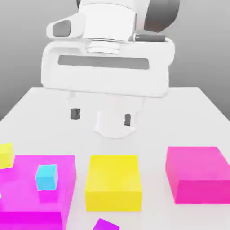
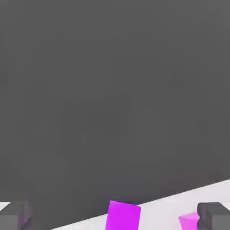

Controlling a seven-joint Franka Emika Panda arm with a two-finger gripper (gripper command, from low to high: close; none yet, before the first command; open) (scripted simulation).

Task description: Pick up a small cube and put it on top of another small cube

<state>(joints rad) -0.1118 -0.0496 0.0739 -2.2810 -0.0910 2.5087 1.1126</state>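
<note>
while the gripper (image 1: 101, 117) hangs above the white table (image 1: 197, 108) with its dark fingertips (image 1: 75, 113) spread apart and holding nothing, a small cyan cube (image 1: 46, 177) sits on top of a big magenta block (image 1: 31, 193) at the exterior view's near left. a small yellow cube (image 1: 6, 155) sits on top of that block too, and a small purple cube (image 1: 106, 224) lies at the near edge. a large yellow block (image 1: 113, 182) lies in the middle, a pink block (image 1: 197, 174) to the right.

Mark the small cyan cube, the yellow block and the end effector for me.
small cyan cube (image 1: 46, 177), exterior view, on its front face.
yellow block (image 1: 113, 182), exterior view, on its top face.
end effector (image 1: 101, 117), exterior view, midway between the two dark fingertips.
</note>
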